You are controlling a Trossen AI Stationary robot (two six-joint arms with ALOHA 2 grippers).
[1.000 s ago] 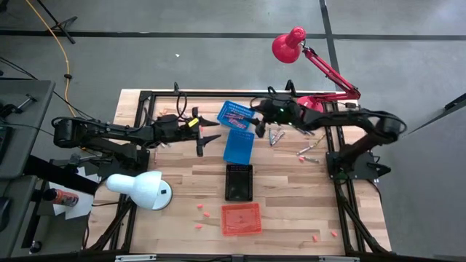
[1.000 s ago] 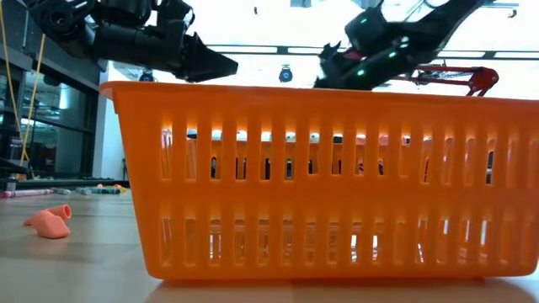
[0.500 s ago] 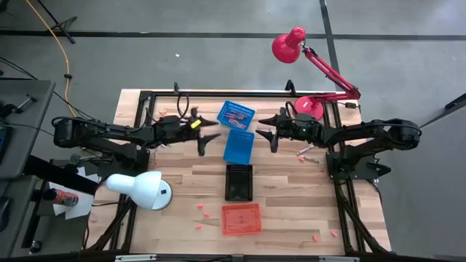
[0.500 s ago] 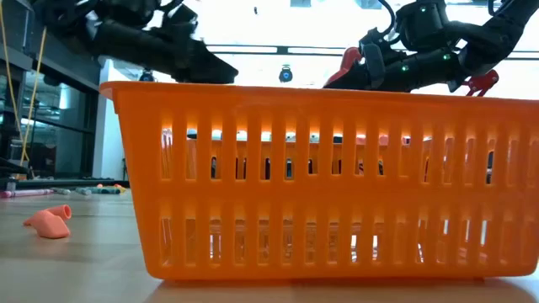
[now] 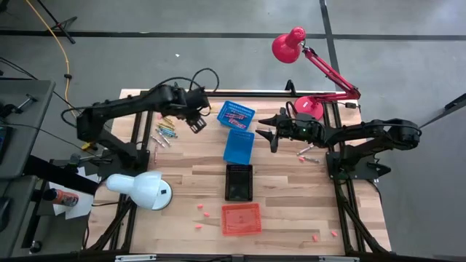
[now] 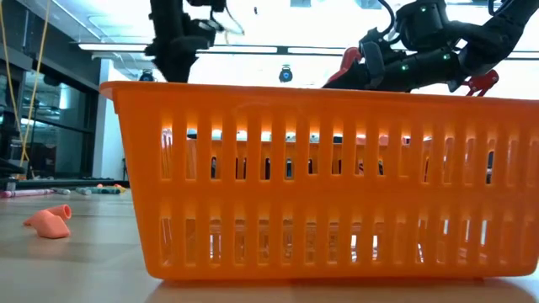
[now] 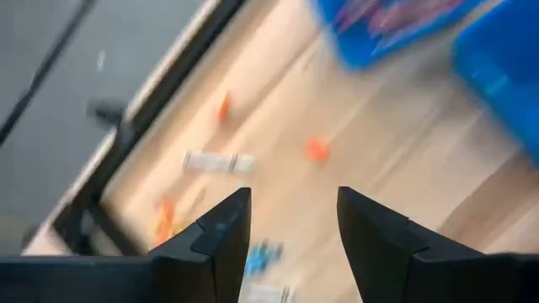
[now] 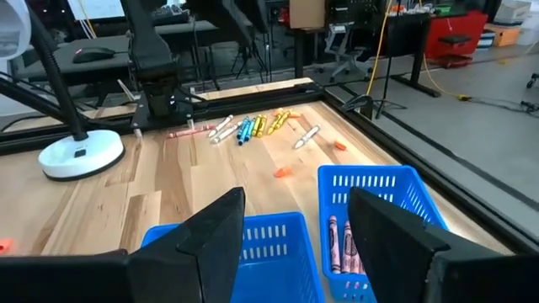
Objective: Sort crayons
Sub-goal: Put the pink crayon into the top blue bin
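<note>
From above, a wooden bench carries four baskets in a rough line down its middle: a blue basket holding crayons at the far end, a second blue basket just beside it, a black basket, then an orange basket nearest the front edge. The left hand hangs over the bench near a scatter of loose crayons lying left of the blue baskets. The right hand hovers just right of the blue baskets, fingers parted and empty. A few more crayons lie on the right side, under that arm. A white lamp stands at the left, a red lamp at the far right.

At bench height, the orange basket fills most of the picture, with both arms dark above its rim and a small pink bit at the left.

The left wrist view is blurred: two dark fingers stand apart with nothing between them, above wood.

The right wrist view shows its own fingers apart and empty, both blue baskets beyond them, several crayons lying inside the farther one, and the loose crayons in a cluster farther off.
</note>
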